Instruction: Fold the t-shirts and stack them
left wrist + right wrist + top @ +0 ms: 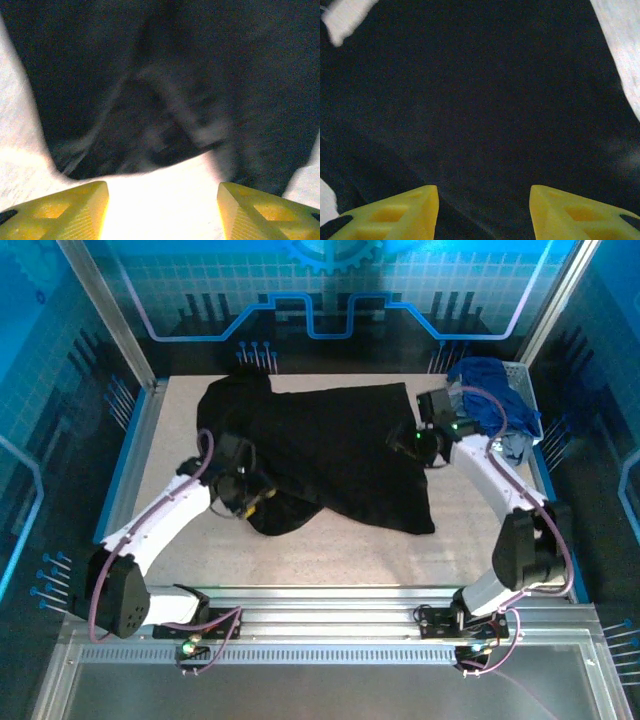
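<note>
left gripper apart, at black t-shirt hem | right gripper apart, near cloth's right edge

right gripper partly open above black t-shirt.

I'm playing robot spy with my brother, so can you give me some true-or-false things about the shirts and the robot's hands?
1. The black t-shirt lies on the table. True.
2. It is folded into a neat small square. False: it is spread out and rumpled.
3. The right gripper is shut. False: it is open, over the black t-shirt.
4. A blue t-shirt sits in the white basket. True.
5. The left gripper is open. True.
6. Its fingers are red. False: they are yellow.
</note>
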Controlling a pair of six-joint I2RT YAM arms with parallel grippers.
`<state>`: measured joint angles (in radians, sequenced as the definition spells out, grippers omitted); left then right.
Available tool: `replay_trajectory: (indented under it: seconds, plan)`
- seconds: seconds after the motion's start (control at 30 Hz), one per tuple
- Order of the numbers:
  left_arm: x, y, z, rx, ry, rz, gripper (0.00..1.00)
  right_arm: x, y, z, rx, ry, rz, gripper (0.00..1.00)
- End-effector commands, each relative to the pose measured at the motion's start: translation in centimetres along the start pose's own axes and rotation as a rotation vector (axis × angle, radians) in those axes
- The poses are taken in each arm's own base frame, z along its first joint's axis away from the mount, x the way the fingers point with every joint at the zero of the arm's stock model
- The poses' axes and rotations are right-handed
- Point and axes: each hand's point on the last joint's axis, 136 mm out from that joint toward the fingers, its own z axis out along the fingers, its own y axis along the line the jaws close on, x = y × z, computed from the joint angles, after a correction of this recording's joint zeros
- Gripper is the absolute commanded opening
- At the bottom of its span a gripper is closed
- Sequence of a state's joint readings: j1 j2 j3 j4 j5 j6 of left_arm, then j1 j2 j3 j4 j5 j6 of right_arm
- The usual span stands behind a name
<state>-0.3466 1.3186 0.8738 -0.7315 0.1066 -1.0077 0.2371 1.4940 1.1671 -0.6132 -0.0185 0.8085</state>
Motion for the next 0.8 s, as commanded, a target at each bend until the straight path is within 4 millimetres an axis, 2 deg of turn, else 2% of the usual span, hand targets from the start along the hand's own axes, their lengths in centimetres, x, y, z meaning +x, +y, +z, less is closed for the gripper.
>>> replay_trajectory:
  seconds: [0.0,0.1,0.23,0.37,0.4,0.43,0.47,0.5,0.6,0.77]
  plan:
    - [0.8,-0.9,1.4,0.071,0.038,-0.112,0.64,4.1,-3.6,-0.4,0.069,0.083,0.022,0.53]
    - [0.4,0.3,3.4,0.011,0.027,-0.121,0.64,6.6,-7.0,-0.8,0.139,0.137,0.063,0.53]
    - [-0.8,1.8,5.3,-0.061,-0.034,-0.101,0.59,8.6,-9.7,-0.2,0.185,0.194,0.108,0.53]
    - [-2.1,2.2,6.4,-0.092,-0.088,-0.080,0.36,11.0,-12.3,0.8,0.267,0.260,0.174,0.55]
    - [-2.4,2.1,6.3,-0.093,-0.103,-0.071,0.28,11.3,-12.8,0.9,0.275,0.264,0.194,0.55]
    - [-2.9,1.8,6.1,-0.095,-0.123,-0.060,0.16,11.4,-13.2,1.3,0.278,0.261,0.212,0.55]
    - [-3.2,1.7,5.7,-0.099,-0.142,-0.047,0.04,11.3,-13.6,1.6,0.285,0.253,0.227,0.55]
    - [-3.5,1.7,5.1,-0.108,-0.158,-0.036,0.00,11.0,-13.9,2.0,0.294,0.242,0.236,0.55]
    - [-4.2,2.8,2.4,-0.160,-0.227,0.000,0.00,9.0,-13.7,3.2,0.311,0.211,0.219,0.54]
    - [-5.5,6.6,-4.2,-0.204,-0.377,-0.015,0.00,4.7,-11.1,3.2,0.313,0.127,0.109,0.52]
